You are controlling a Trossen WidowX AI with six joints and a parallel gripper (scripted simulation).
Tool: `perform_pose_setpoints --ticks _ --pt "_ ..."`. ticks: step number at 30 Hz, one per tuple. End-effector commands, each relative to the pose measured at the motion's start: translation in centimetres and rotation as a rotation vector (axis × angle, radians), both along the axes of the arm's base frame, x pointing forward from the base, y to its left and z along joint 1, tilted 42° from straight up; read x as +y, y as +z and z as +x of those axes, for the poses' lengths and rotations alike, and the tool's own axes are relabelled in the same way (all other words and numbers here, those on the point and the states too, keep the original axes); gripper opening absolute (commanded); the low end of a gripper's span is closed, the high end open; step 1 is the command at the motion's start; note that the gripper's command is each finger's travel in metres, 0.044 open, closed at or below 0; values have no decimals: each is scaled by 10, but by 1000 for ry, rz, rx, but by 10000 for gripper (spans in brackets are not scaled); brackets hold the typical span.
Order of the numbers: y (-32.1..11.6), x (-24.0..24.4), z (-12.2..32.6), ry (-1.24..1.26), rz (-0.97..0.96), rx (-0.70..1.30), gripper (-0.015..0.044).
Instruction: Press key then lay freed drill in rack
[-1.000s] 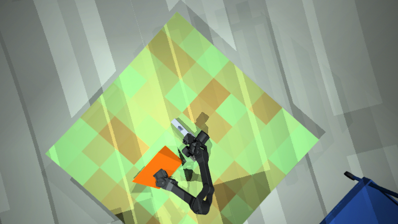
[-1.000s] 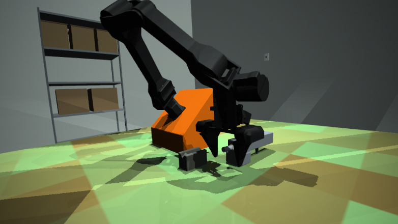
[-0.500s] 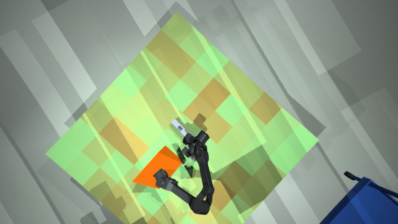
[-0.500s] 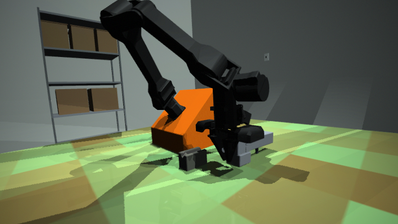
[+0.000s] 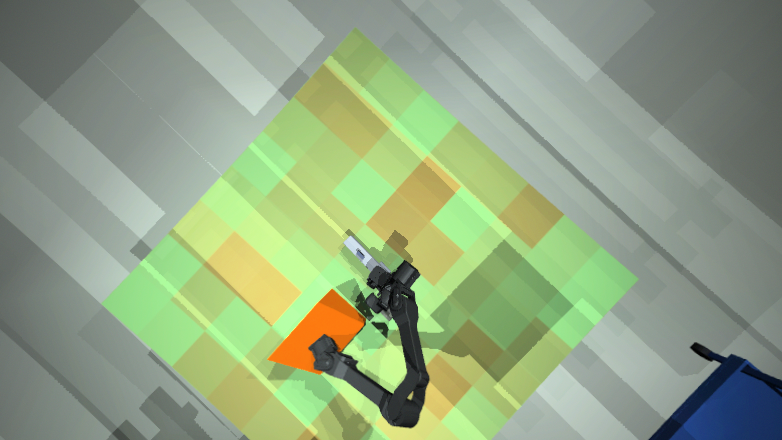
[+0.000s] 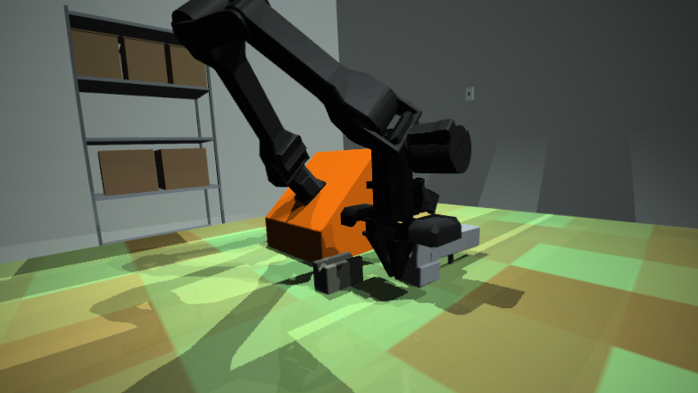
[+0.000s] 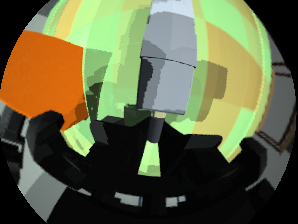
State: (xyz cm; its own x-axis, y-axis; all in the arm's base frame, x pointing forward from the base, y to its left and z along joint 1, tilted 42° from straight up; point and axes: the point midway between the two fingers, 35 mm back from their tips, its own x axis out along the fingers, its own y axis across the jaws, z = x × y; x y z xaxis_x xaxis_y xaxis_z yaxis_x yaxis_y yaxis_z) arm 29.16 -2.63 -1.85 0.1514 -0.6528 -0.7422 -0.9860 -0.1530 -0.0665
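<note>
The long pale grey holder (image 5: 352, 244) (image 6: 469, 236) (image 7: 169, 90) lies level, slightly above the floor at its far end. A small bluish-dark mark (image 5: 360, 253) shows on its top. A short dark peg (image 6: 450, 258) shows under it; I cannot tell whether either is the key. The drill (image 7: 156, 128) is a short thin rod at the holder's near end. My gripper (image 6: 394, 275) (image 7: 154, 119) points down and is shut on the drill, close to the holder's end face. The drill's tip is hidden. The rack (image 6: 336, 276) is a small dark grey block near the gripper.
A large orange wedge (image 5: 303, 333) (image 6: 341, 180) (image 7: 45, 70) bears the arm's base beside the gripper. A blue container (image 5: 738, 404) is at the lower right. A metal shelf (image 6: 146, 141) with several cartons stands at the back left.
</note>
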Motion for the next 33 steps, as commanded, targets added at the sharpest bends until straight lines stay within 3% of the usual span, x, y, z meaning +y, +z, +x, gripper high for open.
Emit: perform_pose_setpoints --ticks 1,26,33 --pt "5 -3 1 2 -6 -2 0" --pt "32 -28 3 2 -8 -3 0" --pt "26 -25 3 -2 -5 1 184"
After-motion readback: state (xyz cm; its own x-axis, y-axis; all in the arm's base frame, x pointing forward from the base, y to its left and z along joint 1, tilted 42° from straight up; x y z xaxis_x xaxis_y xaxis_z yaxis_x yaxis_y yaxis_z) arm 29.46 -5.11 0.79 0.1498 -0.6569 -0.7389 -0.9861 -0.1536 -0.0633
